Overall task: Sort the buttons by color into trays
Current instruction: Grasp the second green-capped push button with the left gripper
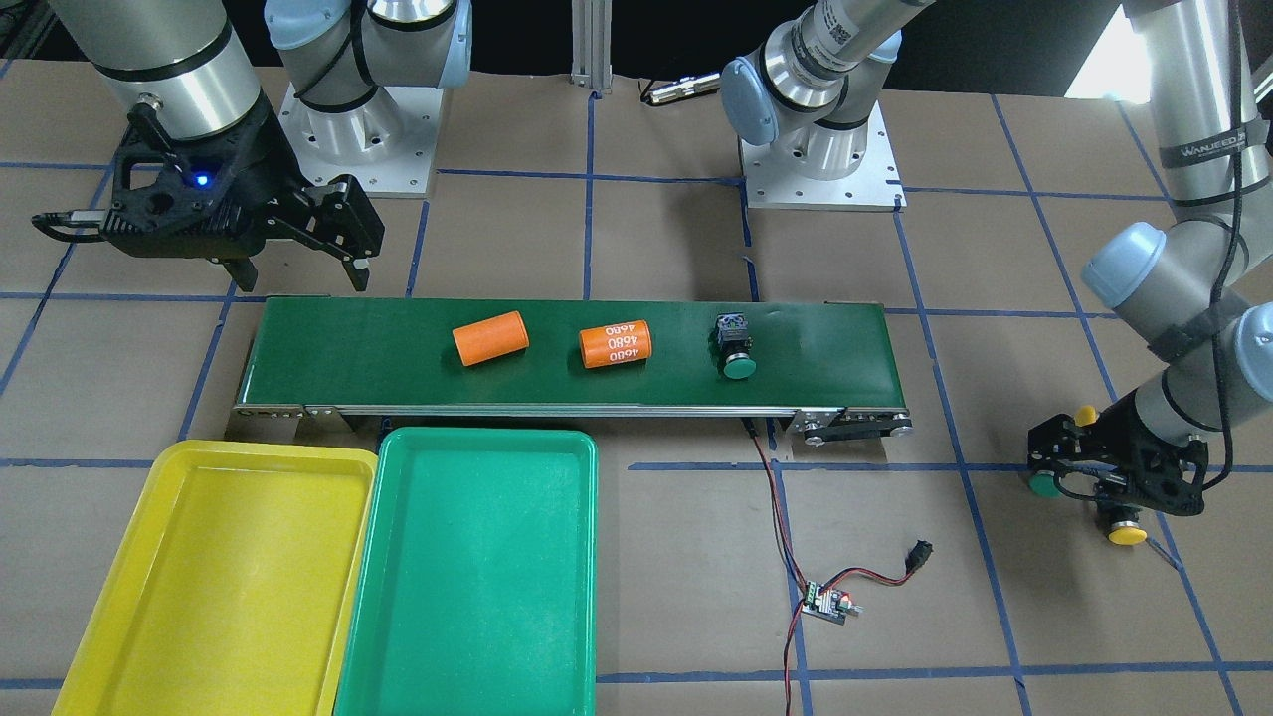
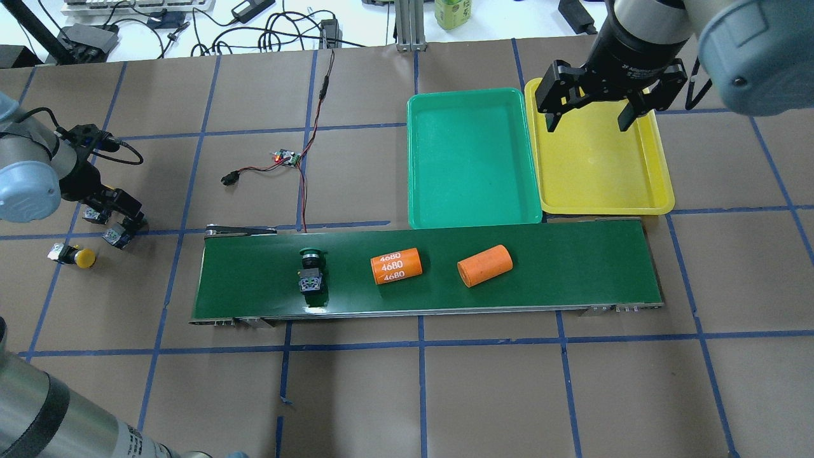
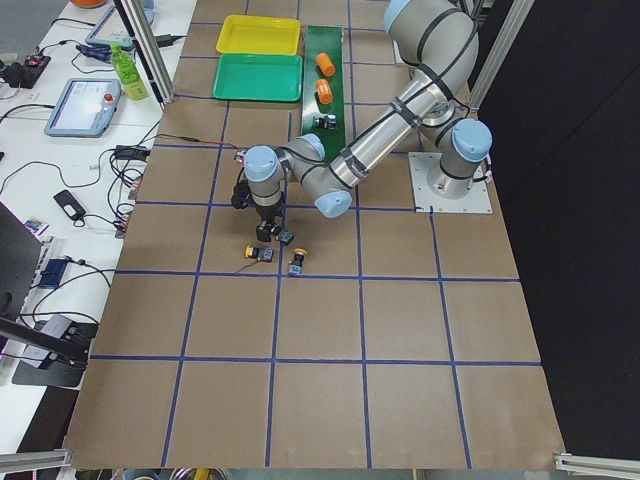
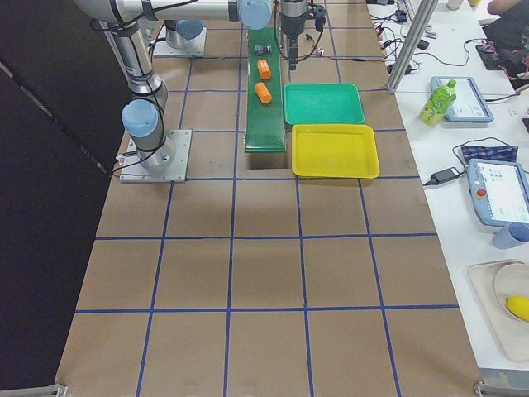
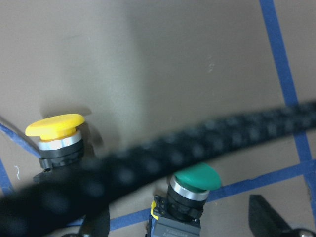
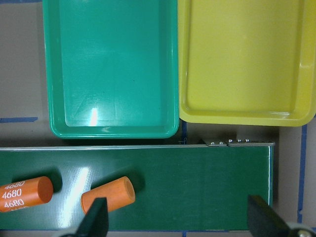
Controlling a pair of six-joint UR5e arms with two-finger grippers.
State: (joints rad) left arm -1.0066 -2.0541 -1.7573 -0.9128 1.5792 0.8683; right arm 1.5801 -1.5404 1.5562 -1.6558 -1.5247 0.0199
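1. So, the left gripper point(image 5: 181, 224) is down at the left end of the table point(image 1: 995, 597) with its fingers spread apart. A green button point(image 5: 190, 190) sits right between them. I can't tell if the pads actually touch it.
2. Two yellows sit close to that same gripper on the bare table. One yellow button point(image 1: 1127, 534) is just beside it on the operators' side. A second yellow button point(image 1: 1086, 414) is on the robot's side, half hidden behind the gripper body.
3. The other green button point(image 1: 736, 345) lies on the conveyor belt point(image 1: 825, 338), toward its left end, with the cap pointing at the operators' edge.
4. Also on the belt, further toward the right end, are a plain orange cylinder point(image 1: 490, 338) and a printed orange cylinder point(image 1: 616, 344) marked 4680. Both are on their sides.
5. The right gripper point(image 2: 589, 122) hangs in the air by the belt's operators' edge, near its right end, jaws wide apart.
6. The green tray point(image 1: 477, 597) and yellow tray point(image 1: 219, 597) sit side by side with rims touching, along the belt's operators' edge at its right end. The yellow one is the outer one.
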